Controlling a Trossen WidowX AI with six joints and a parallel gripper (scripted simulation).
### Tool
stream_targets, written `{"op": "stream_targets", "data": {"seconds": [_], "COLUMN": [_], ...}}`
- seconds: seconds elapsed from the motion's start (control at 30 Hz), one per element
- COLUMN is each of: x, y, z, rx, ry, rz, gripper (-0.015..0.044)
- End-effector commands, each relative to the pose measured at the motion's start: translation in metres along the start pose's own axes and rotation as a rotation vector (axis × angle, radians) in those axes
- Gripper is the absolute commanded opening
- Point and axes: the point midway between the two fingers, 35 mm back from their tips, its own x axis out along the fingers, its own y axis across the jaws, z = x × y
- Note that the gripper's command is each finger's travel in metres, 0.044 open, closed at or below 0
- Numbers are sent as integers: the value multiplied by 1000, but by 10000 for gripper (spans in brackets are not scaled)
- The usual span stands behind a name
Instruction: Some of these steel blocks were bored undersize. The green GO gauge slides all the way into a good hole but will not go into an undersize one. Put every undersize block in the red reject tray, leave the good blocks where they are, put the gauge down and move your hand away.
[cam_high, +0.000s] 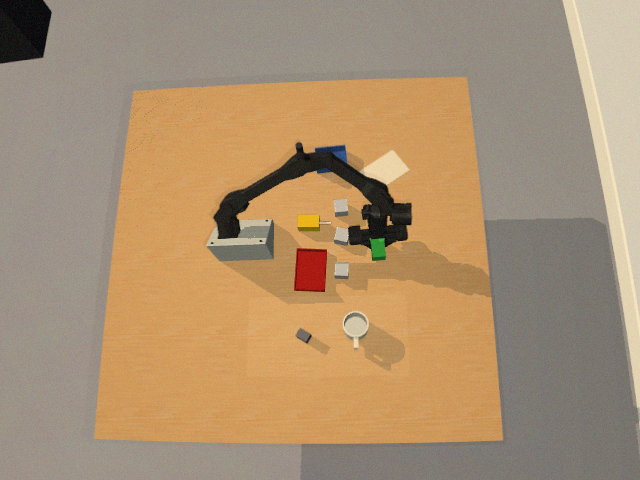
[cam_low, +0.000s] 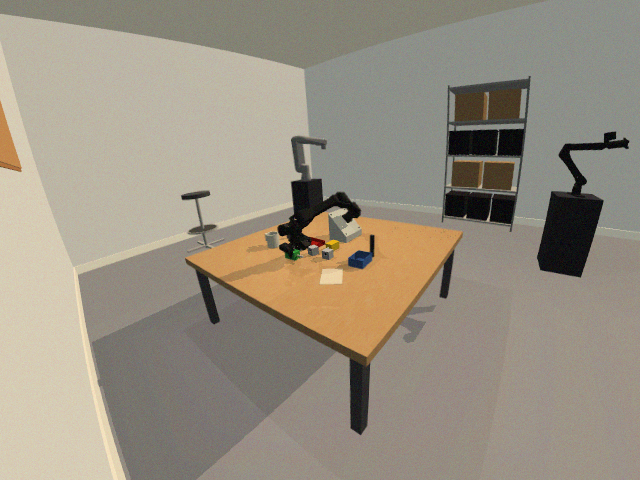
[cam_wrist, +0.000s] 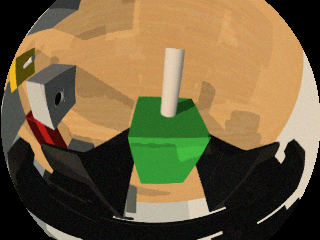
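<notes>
Gripping the green gauge (cam_high: 378, 249) (cam_low: 292, 255) (cam_wrist: 169, 140) by its block, my claw (cam_high: 378, 242) (cam_low: 290, 252) (cam_wrist: 163, 130) holds its pale pin clear of the three steel blocks, which sit outside the red tray (cam_high: 310, 270) (cam_low: 316, 242) (cam_wrist: 46, 131).

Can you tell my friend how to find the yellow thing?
On the wooden table, look between the grey arm stand and the steel blocks. The yellow block lies there; nothing beside it is yellow, and a thin pin sticks out of it.

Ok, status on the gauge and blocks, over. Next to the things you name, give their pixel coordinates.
End effector (cam_high: 378, 242) (cam_wrist: 163, 130) shut on green gauge (cam_high: 378, 249) (cam_wrist: 169, 142). Pin outside any hole. Red tray (cam_high: 310, 270) holds no blocks. Nothing seen blocking the pin.
</notes>
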Motion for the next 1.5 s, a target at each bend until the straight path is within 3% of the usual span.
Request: {"op": "stream_targets", "data": {"seconds": [0.0, 0.1, 0.5, 0.63, 0.8, 1.1, 1.47], "x": [7, 9, 6, 3, -62, -70, -61], "y": [0, 0, 0, 0, 0, -3, -1], "z": [2, 3, 2, 1, -17, -21, -18], "rx": [4, 4, -1, -1, 4, 31, 1069], "ry": [-2, -2, -1, 0, 1, 1, -83], "rz": [1, 1, 2, 2, 1, -23, 38], "gripper": [0, 0, 300, 300, 300, 300, 300]}}
